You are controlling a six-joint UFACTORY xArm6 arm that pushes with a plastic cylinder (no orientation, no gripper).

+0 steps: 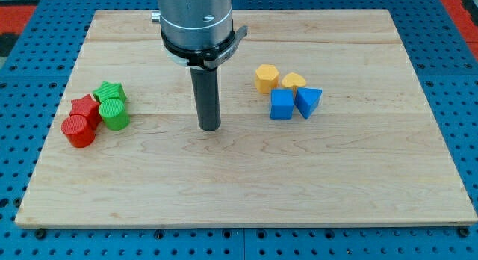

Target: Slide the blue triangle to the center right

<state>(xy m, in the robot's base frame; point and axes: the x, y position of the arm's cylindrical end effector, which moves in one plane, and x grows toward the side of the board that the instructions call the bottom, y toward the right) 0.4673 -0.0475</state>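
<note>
The tip [210,128] stands near the middle of the surface [246,193], well apart from the blue triangle [308,100], which lies in the frame's upper right quarter. The arm has no jaws, so there is nothing to be released or clenched; it works only by pushing with the rod.

The step in hand looks like the approach. The blue triangle touches the blue cube [281,104] on its left, and the yellow heart-like block [293,81] sits just above it, with the yellow hexagonal block [266,78] to the left of that. A straight push from the tip's present spot would likely drive the cube along with the triangle. A better line would probably bring the tip into the narrow gap at the triangle's left or upper left side, then press rightward and slightly downward, keeping contact near the block's middle so that it does not spin off.

The triangle is a small, bright blue wedge with flat faces, one corner pointing toward the frame's bottom. It should slide easily on the pale wood.
</note>
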